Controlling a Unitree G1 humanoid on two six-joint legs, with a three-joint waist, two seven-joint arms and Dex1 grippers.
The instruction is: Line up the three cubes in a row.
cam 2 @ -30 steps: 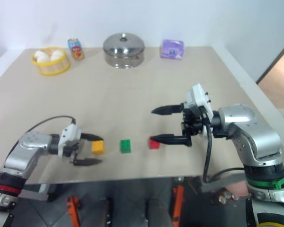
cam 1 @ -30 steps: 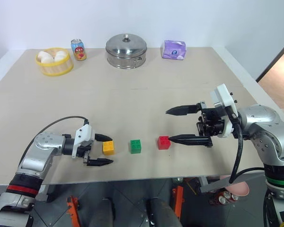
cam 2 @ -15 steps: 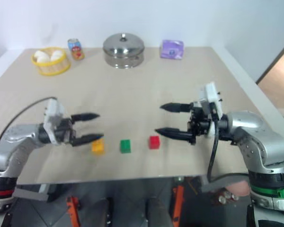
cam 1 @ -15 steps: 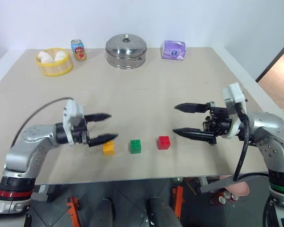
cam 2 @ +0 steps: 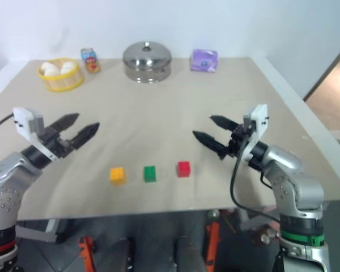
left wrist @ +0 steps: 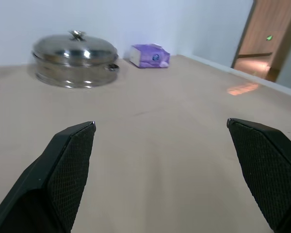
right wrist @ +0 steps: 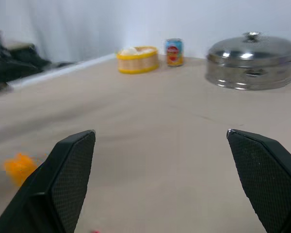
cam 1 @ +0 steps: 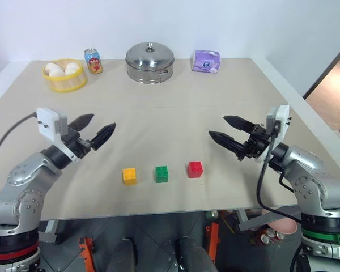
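Cubes sit in 1 row near the table's near edge: orange-yellow cube left, green cube middle, red cube right, each apart. Left gripper and right gripper hover above the table, well apart from them, jaws spread wide and empty.

shiny steel pot, matt table
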